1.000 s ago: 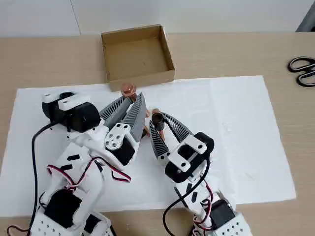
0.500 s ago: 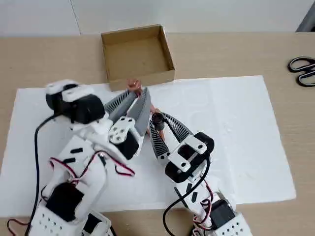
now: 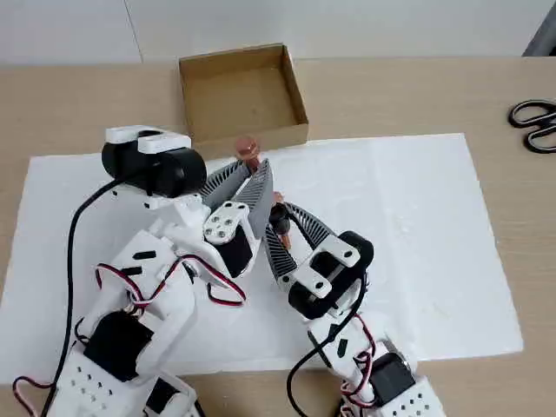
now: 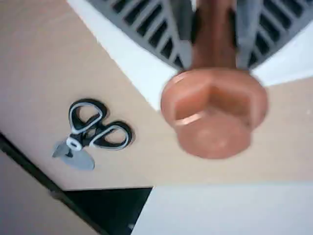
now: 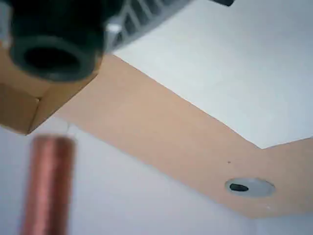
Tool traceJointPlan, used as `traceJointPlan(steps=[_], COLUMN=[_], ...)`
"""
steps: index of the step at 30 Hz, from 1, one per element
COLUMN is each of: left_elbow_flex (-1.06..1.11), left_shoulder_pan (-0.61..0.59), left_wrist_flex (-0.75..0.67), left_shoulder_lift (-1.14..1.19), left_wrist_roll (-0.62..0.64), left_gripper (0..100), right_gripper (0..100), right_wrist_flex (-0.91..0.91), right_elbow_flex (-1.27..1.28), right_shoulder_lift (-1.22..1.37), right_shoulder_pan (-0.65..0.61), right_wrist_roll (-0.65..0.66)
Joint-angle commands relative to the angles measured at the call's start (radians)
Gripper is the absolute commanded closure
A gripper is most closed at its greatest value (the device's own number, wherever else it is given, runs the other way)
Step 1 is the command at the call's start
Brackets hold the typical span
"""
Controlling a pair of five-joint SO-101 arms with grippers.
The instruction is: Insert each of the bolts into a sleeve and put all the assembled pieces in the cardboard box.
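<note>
High view had our left gripper point(image 3: 249, 169) clamped on the bolt point(image 3: 248, 146), its head nearly at the cardboard box point(image 3: 208, 143) wall. The right gripper point(image 3: 276, 222) was pinching the sleeve point(image 3: 280, 217) just beside the bolt's tip. We reckoned the tip could skid off the bore or the fingers could clash in that crowd; open room lay over the white sheet point(image 3: 408, 217).

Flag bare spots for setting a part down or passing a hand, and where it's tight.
Bare: the white sheet's right half, between the right gripper and the sheet's right edge; the tabletop between cardboard box and scissors. Tight: just before the box, where the left gripper with its bolt meets the right one's sleeve.
</note>
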Motion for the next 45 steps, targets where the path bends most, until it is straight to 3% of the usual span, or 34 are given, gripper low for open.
traceJointPlan(steps=[1,45], left_elbow_flex=[-0.061,-0.088], left_shoulder_pan=[0.003,0.032], left_wrist_flex=[0.008,0.017], left_shoulder_lift=[0.002,0.072], left_wrist_roll=[0.005,-0.043], left_gripper=[99,99], right_gripper=[99.5,99.5], right_wrist_flex=[0.005,-0.044], right_elbow_flex=[0.008,0.008], right_shoulder_lift=[-0.016,-0.018], right_shoulder_pan=[-0.004,-0.004], right_wrist_roll=[-0.009,-0.009])
